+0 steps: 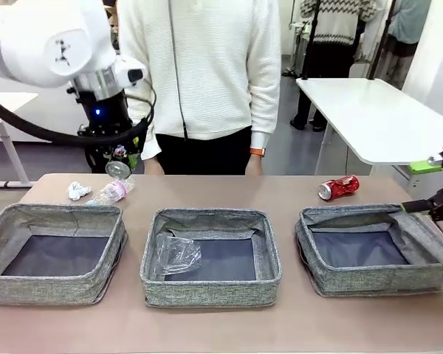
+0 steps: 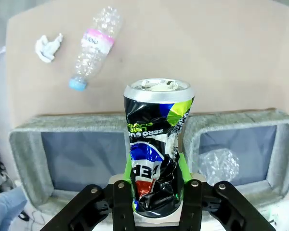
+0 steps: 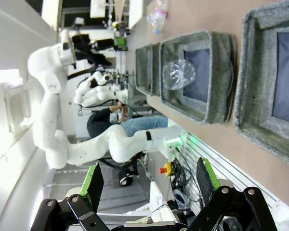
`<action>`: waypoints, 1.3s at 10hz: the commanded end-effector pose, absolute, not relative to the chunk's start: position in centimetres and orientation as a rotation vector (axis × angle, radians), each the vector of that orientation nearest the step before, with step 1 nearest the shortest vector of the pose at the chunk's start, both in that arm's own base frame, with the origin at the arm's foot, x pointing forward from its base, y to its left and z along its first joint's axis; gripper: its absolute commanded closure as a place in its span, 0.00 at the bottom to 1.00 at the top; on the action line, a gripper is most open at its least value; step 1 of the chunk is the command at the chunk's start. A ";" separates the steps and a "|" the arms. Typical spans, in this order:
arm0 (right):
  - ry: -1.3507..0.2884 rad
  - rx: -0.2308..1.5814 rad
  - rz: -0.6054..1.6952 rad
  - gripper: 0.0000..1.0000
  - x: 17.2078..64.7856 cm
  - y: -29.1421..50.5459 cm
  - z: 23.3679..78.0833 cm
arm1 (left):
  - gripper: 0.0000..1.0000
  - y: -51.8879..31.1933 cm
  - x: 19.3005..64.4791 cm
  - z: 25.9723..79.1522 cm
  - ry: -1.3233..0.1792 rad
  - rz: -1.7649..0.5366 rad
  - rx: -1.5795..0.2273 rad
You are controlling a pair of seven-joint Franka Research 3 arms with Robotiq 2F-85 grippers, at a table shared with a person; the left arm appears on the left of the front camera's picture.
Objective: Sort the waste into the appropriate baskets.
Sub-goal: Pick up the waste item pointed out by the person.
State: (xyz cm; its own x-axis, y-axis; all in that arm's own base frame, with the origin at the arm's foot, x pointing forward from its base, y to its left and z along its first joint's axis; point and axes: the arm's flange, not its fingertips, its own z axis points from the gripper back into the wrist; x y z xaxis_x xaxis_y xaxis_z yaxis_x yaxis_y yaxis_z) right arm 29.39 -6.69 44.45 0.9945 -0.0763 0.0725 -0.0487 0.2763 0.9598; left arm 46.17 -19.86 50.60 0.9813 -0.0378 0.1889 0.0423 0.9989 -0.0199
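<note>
My left gripper (image 1: 117, 161) hangs above the table's far left, shut on a crushed black drink can (image 2: 155, 144) held between its green pads. Under it on the table lie a white paper wad (image 1: 77, 190) and a blue-capped clear bottle (image 1: 111, 191) with a pink label. Three grey baskets stand in a row: left (image 1: 55, 212), middle (image 1: 207, 216) and right (image 1: 354, 214). A crumpled piece of clear plastic (image 1: 177, 254) lies in the middle basket. A red drink can (image 1: 338, 187) lies behind the right basket. My right gripper (image 3: 149, 180) is open and holds nothing, at the right edge beside the right basket.
A person in a white sweater (image 1: 207, 66) stands at the far edge, hands (image 1: 255, 164) low by the table. A white table (image 1: 376, 110) stands behind at the right. Bare tabletop runs behind the middle basket and along the near edge.
</note>
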 end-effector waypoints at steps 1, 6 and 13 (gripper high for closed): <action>-0.104 1.308 -0.036 0.00 29.3 -6.7 45.0 | 0.84 -20.5 47.9 50.5 -0.170 -0.023 -0.031; -0.104 1.308 -0.036 0.00 29.3 -6.7 45.0 | 0.62 -30.9 37.0 59.4 -0.196 -0.035 -0.050; -0.104 1.308 -0.036 0.00 29.3 -6.7 45.0 | 0.62 -39.4 36.1 75.7 -0.230 -0.035 -0.007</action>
